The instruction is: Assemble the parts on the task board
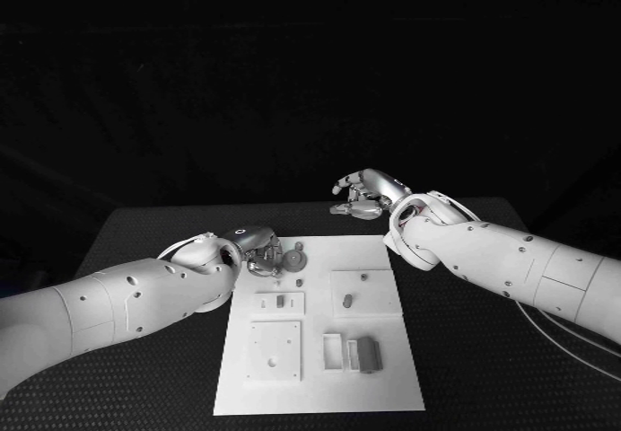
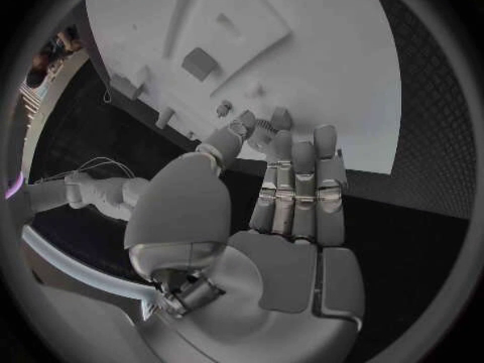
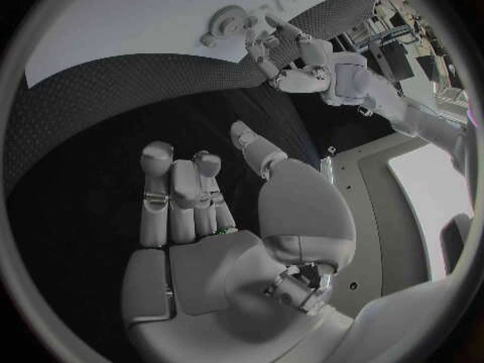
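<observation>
Left hand (image 1: 255,247) fingers seemingly on gear (image 1: 296,260), task board (image 1: 389,359) unlabelled.

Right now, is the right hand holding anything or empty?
Empty. The right hand hovers above the black table beyond the task board, and its wrist view shows the fingers loosely extended with nothing between them.

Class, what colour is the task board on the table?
White; the task board shows best in the head view.

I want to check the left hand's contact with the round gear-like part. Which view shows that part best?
The head view: the gear-like part lies unobstructed beside the left hand. In the left wrist view the fingertips hide most of it; the right wrist view shows it small.
</observation>
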Controlling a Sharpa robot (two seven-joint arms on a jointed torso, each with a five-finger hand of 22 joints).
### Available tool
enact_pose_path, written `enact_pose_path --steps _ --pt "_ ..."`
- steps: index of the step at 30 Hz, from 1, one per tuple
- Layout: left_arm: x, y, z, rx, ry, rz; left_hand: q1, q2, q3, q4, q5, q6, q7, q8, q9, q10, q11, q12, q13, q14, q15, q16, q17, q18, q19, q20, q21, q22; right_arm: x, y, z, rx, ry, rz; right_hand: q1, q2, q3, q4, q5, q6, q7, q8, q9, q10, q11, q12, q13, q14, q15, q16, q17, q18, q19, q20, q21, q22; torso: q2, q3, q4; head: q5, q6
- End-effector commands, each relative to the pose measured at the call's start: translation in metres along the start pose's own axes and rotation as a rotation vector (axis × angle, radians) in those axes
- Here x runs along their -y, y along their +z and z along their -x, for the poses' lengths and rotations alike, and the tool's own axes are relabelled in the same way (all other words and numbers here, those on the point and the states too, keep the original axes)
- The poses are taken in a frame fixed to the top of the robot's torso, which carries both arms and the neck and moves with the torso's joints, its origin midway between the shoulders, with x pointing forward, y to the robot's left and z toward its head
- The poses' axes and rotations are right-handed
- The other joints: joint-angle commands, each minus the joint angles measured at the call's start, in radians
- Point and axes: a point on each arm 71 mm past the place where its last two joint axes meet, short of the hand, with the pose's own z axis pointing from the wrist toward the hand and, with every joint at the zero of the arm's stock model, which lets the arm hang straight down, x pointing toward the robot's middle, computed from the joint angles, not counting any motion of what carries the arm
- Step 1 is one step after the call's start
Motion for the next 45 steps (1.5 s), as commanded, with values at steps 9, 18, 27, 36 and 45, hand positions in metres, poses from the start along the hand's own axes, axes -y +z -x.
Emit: enact_pose_path --steps 9,18,27,36,45 --pt "0.002 0.003 -0.008 -0.012 0.010 -0.020 0.012 0.018 0.004 -0.002 -0.004 0.010 0.003 -0.007 -0.009 -0.003 0.001 0.006 -0.002 -0.008 0.001 0.005 0.003 0.033 -0.005 0.003 0.000 0.014 -0.001 0.000 -0.001 -0.012 -0.002 0.005 0.001 0.007 -0.004 0.001 -0.003 0.003 0.008 0.004 0.000 -0.006 0.002 0.004 -0.002 -0.008 0.000 -0.002 0.002 0.078 0.000 -0.006 -0.004 0.015 0.000 -0.0002 0.0008 -0.003 0.000" --pt "-0.003 0.004 -0.009 -0.024 0.015 0.010 0.014 0.027 0.004 -0.001 -0.004 0.011 0.003 -0.010 -0.014 -0.004 0.001 0.005 -0.005 -0.009 0.001 0.005 0.003 0.032 -0.006 0.004 -0.001 0.015 -0.001 0.000 -0.001 -0.012 -0.002 0.004 0.001 0.007 -0.004 0.002 -0.003 0.003 0.008 0.004 0.000 -0.006 0.002 0.004 -0.002 -0.008 0.000 -0.002 0.002 0.078 0.001 -0.006 -0.004 0.015 0.000 -0.0009 0.0013 -0.003 0.000" --pt "-0.006 0.005 -0.010 -0.049 0.024 0.032 0.007 0.039 0.000 0.004 -0.004 0.014 0.003 -0.013 -0.020 -0.003 0.002 0.004 -0.008 -0.009 0.001 0.005 0.003 0.032 -0.006 0.004 -0.002 0.016 -0.001 0.001 -0.001 -0.012 -0.002 0.005 0.001 0.007 -0.004 0.002 -0.003 0.003 0.008 0.004 0.000 -0.006 0.002 0.005 -0.002 -0.007 0.000 -0.002 0.002 0.078 0.001 -0.006 -0.004 0.015 0.000 -0.0007 0.0011 -0.002 -0.001" --pt "-0.009 0.008 -0.014 -0.057 0.022 0.044 -0.001 0.051 -0.003 0.009 -0.004 0.014 0.004 -0.017 -0.026 -0.005 0.003 0.001 -0.011 -0.011 0.002 0.003 0.003 0.032 -0.007 0.004 -0.005 0.017 -0.001 0.001 -0.001 -0.013 -0.001 0.006 0.001 0.007 -0.004 0.002 -0.003 0.004 0.008 0.004 0.000 -0.006 0.002 0.005 -0.002 -0.007 0.000 -0.002 0.002 0.078 0.001 -0.006 -0.004 0.015 0.000 -0.0002 0.0005 -0.001 -0.002" --pt "-0.010 0.009 -0.017 -0.063 0.012 0.047 0.000 0.057 -0.002 0.009 -0.004 0.012 0.005 -0.021 -0.029 -0.007 0.004 -0.002 -0.014 -0.011 0.002 0.002 0.003 0.032 -0.008 0.004 -0.006 0.017 -0.002 0.001 -0.002 -0.014 -0.001 0.006 0.001 0.008 -0.004 0.003 -0.003 0.004 0.008 0.004 0.000 -0.006 0.002 0.005 -0.002 -0.007 0.000 -0.002 0.002 0.078 0.001 -0.006 -0.004 0.015 0.000 0.0001 0.0006 -0.001 -0.004"
